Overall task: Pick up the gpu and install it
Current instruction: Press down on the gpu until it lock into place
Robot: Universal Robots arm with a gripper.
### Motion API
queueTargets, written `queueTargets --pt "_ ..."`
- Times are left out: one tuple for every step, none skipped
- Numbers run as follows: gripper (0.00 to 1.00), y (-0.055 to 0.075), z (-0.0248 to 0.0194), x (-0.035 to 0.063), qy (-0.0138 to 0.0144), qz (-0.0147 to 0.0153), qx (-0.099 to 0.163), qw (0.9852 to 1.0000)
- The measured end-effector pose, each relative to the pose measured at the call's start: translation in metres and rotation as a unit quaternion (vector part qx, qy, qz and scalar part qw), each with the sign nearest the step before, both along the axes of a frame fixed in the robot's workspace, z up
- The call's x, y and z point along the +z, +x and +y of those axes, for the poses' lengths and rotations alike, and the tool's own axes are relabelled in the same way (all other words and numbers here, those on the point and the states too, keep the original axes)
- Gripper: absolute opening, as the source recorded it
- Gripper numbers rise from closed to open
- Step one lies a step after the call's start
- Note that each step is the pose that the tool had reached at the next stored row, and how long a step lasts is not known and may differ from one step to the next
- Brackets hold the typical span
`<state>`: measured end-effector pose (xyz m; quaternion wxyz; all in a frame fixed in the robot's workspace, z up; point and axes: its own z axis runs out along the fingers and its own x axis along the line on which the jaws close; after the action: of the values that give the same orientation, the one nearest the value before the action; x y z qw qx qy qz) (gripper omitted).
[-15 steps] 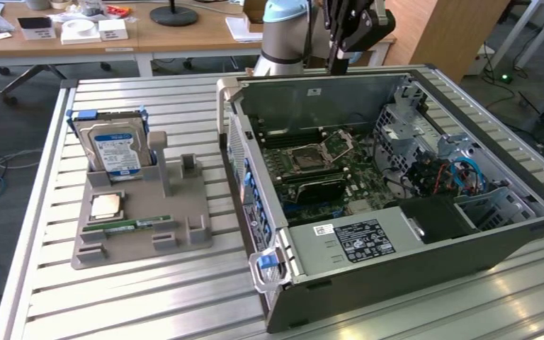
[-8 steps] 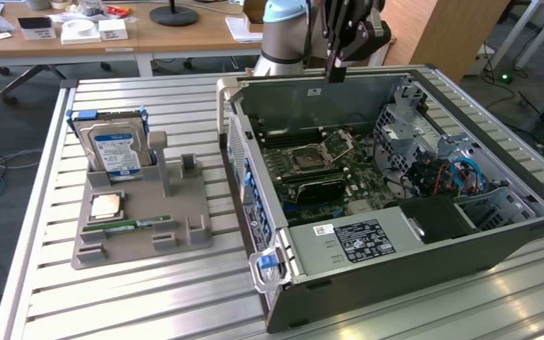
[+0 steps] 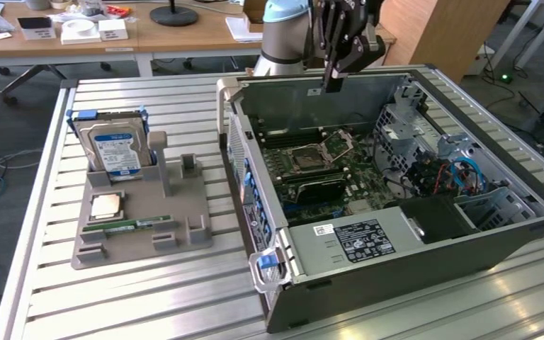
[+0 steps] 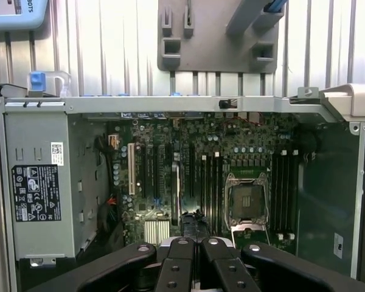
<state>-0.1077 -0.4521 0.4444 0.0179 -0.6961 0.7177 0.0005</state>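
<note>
While shut, end effector point(image 3: 333, 83) clears case rim point(image 3: 310, 76).

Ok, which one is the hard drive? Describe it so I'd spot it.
On the slatted table, to the exterior view's left of the open computer case, lies a grey holder. The hard drive stands upright at its far end: silver, blue-and-white label, blue side rails, unlike the flat square chip and narrow green memory stick before it.

Open case point(image 3: 499, 234) gives top access to motherboard point(image 3: 324, 173). Power supply point(image 3: 357, 241) blocks the near end; drive cage point(image 3: 409, 131) and cables point(image 3: 456, 173) crowd the exterior view's right. Holder tray point(image 3: 139, 237) stands apart left.
</note>
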Motion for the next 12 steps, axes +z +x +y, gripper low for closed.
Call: queueTargets --pt "0.11 0.0 0.0 -0.0018 0.0 0.0 0.0 1.0" --pt "0.11 0.0 0.0 -0.0036 0.0 0.0 0.0 1.0" --pt "0.11 0.0 0.0 -0.0054 0.0 0.0 0.0 1.0" --pt "0.11 0.0 0.0 -0.0072 0.0 0.0 0.0 1.0" --pt "0.11 0.0 0.0 -0.009 0.0001 0.0 0.0 1.0" --pt "0.11 0.0 0.0 -0.0109 0.0 0.0 0.0 1.0" --pt "0.11 0.0 0.0 -0.0127 0.0 0.0 0.0 1.0" --pt "0.11 0.0 0.0 -0.0145 0.0 0.0 0.0 1.0" --pt "0.11 0.0 0.0 -0.0163 0.0 0.0 0.0 1.0" --pt "0.11 0.0 0.0 -0.0181 0.0 0.0 0.0 1.0" --pt "0.11 0.0 0.0 -0.0199 0.0 0.0 0.0 1.0" --pt "0.11 0.0 0.0 -0.0218 0.0 0.0 0.0 1.0"
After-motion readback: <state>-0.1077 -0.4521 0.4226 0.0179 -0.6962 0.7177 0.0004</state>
